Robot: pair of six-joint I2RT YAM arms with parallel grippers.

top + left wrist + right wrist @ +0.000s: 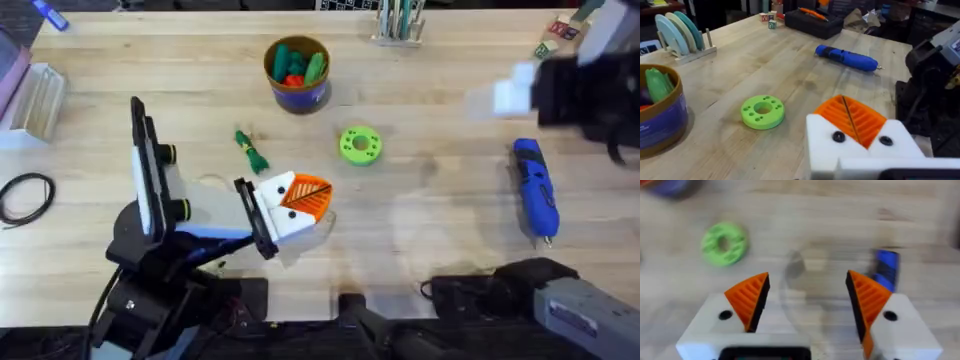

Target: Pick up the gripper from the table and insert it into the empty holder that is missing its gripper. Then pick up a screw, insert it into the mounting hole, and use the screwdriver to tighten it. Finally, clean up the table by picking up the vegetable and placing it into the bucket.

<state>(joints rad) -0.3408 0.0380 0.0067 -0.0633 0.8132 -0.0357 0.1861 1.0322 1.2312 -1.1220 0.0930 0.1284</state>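
Overhead view: the left end effector [300, 200] rests low on the wooden worktop [430, 200], its orange ribbed pads pressed together with nothing between them. The right end effector [807, 305] has its pads spread, empty, above the blue pen-shaped electric screwdriver [535, 188] lying at the worktop's right. A slim dark-green toy vegetable [252, 152] lies between the left arm and the blue bucket with brownish-orange rim [297, 75]; a bright green disc with holes [360, 144] sits nearby.

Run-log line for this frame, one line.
left gripper: shut, empty | right gripper: open above table | screwdriver: on table | vegetable: on table | bucket: upright
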